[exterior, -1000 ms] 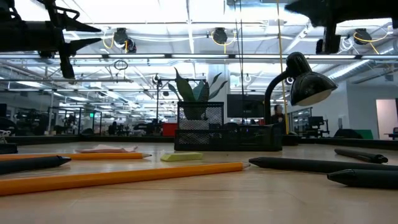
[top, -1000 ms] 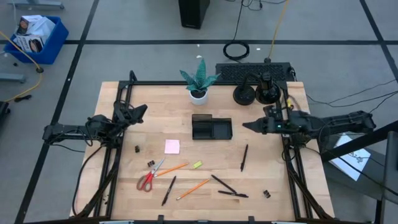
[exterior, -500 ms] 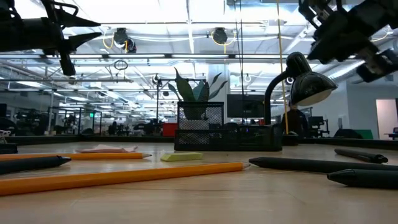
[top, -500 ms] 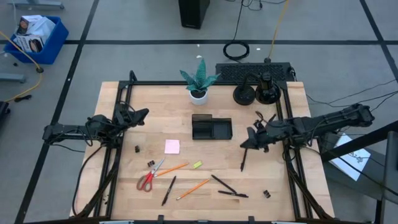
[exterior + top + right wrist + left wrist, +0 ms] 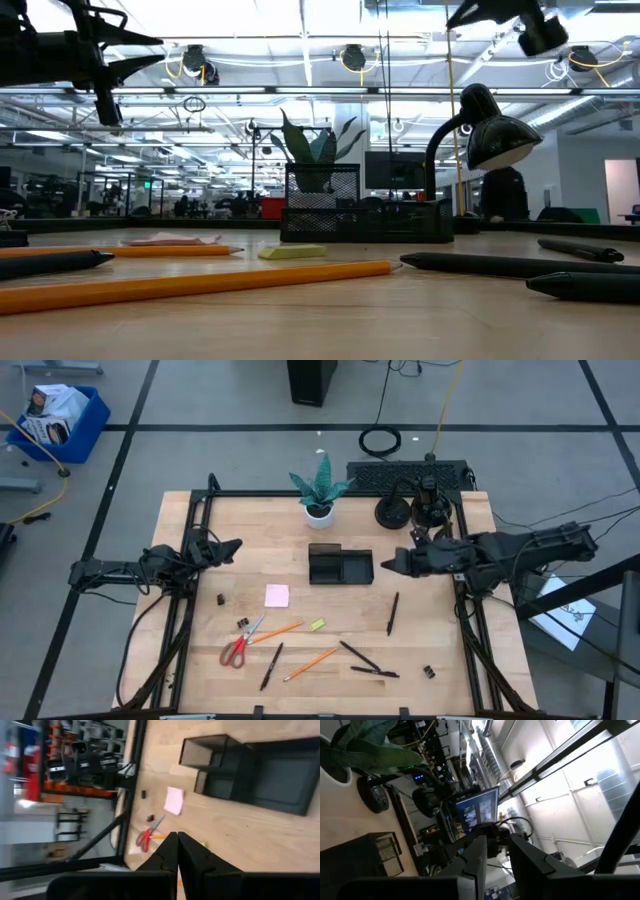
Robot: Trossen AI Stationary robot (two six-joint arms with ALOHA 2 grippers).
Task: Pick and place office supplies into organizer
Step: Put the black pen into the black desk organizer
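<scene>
**Both claws aloft, supplies loose on the worktop**

High view: the organizer (image 5: 340,565) sits mid-worktop (image 5: 180,660). The right claw (image 5: 385,564) hovers just off its 3 o'clock edge, pinched together and empty. The left claw (image 5: 234,544) waits near the worktop's 9 o'clock edge, its fingers a narrow gap apart, gripping nothing. The pad (image 5: 277,595), scissors (image 5: 240,645), eraser (image 5: 316,624), pencils (image 5: 310,662) and pens (image 5: 392,613) lie scattered toward 6 o'clock of the organizer, all outside it.

Low view: the organizer (image 5: 360,215) shows its tall mesh cup. A pencil (image 5: 200,282) and pens (image 5: 510,265) lie flat in front. A lamp (image 5: 490,135) stands behind.

Left wrist view: its fingers (image 5: 475,862) frame a slim gap, with the plant (image 5: 365,750) beyond.

Right wrist view: its fingers (image 5: 170,852) touch. The organizer's (image 5: 250,775) compartments look empty, a fact the level view hides.
</scene>
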